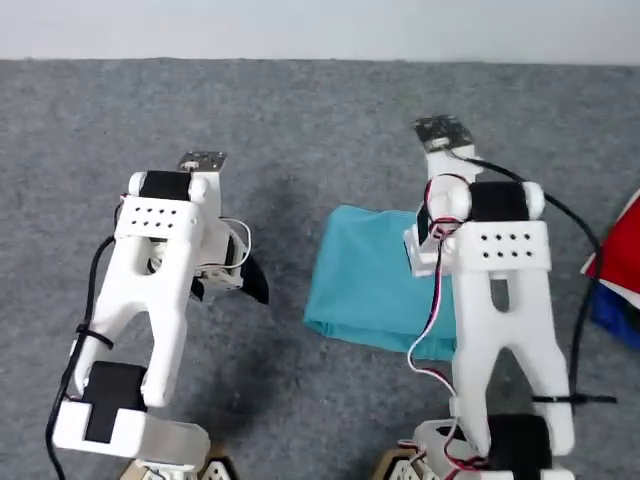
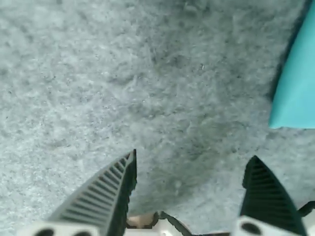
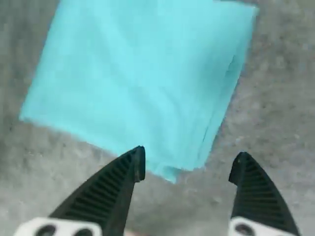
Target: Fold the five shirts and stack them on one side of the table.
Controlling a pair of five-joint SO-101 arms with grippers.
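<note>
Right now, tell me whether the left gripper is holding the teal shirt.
No: the left gripper hangs open over grey carpet, the teal shirt lying apart from it.

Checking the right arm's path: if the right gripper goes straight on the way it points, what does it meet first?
Probably the folded teal shirt, near its corner: the open right gripper points down at it. Depth is unclear.

Folded shirt (image 1: 365, 275) on table (image 1: 300, 120), right of centre, partly under right arm. Right gripper (image 3: 191, 151) above shirt's edge. Left gripper (image 2: 193, 158) over table, just left of shirt. Shirt pile (image 1: 620, 270) at table's right edge, apart from folded shirt.
</note>
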